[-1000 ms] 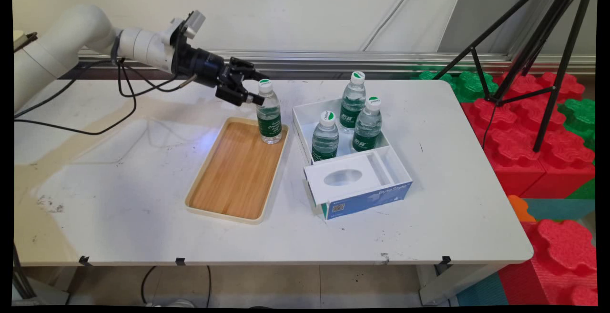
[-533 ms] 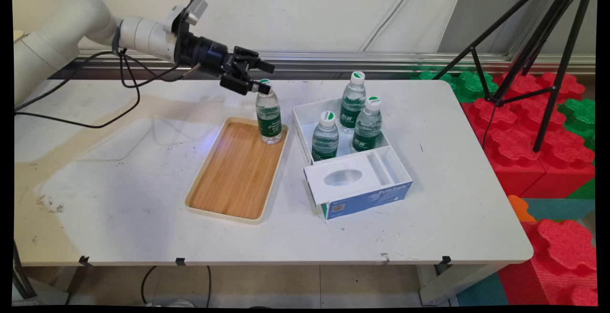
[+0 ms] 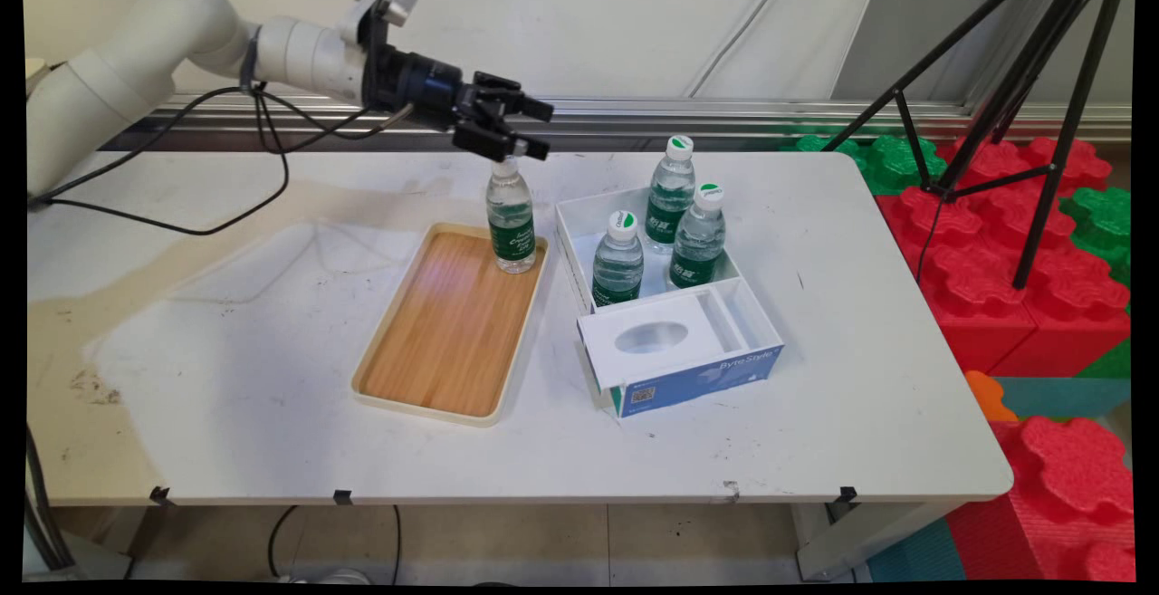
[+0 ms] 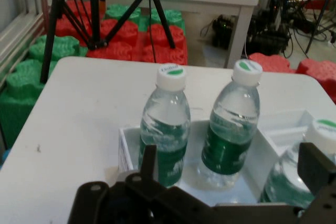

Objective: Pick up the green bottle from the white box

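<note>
Tool (image 3: pixel 536 129) hangs just above the cap of the lone bottle (image 3: pixel 511 224), fingers spread wide, holding nothing. Bottle upright in the far right corner of the wooden tray (image 3: pixel 412 391). White box (image 3: pixel 579 255) right of the tray holds three more bottles.

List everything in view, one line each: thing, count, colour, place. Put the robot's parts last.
tray bottle: 1, clear with green label, upright at the wooden tray's far corner.
box bottles: 3, clear, green labels, white-green caps, upright in the white box.
wooden tray: 1, wood with cream rim, table centre.
white box: 1, white with blue side, right of the tray.
table: 1, white.
foam blocks: several, red and green, floor at right.
tripod: 1, black, right.
gripper: 1, black, open, just above the tray bottle.
arm: 1, white, upper left.
</note>
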Available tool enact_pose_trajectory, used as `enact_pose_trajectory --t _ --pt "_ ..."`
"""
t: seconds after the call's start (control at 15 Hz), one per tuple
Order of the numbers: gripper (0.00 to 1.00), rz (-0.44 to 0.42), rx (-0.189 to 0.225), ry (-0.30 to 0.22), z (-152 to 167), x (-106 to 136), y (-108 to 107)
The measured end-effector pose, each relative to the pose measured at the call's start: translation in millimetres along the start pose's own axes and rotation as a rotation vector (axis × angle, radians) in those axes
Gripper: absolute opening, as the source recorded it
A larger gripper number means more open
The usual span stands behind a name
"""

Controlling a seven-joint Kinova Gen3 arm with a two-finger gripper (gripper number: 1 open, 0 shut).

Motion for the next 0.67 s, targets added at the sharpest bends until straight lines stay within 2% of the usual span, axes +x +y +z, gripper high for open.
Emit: enact_pose_trajectory --t 0.4,0.67 --pt "1.0 -0.013 0.016 0.014 34.0 10.3 -5.1" --pt "1.0 -0.018 0.025 0.005 55.6 12.8 -10.2"
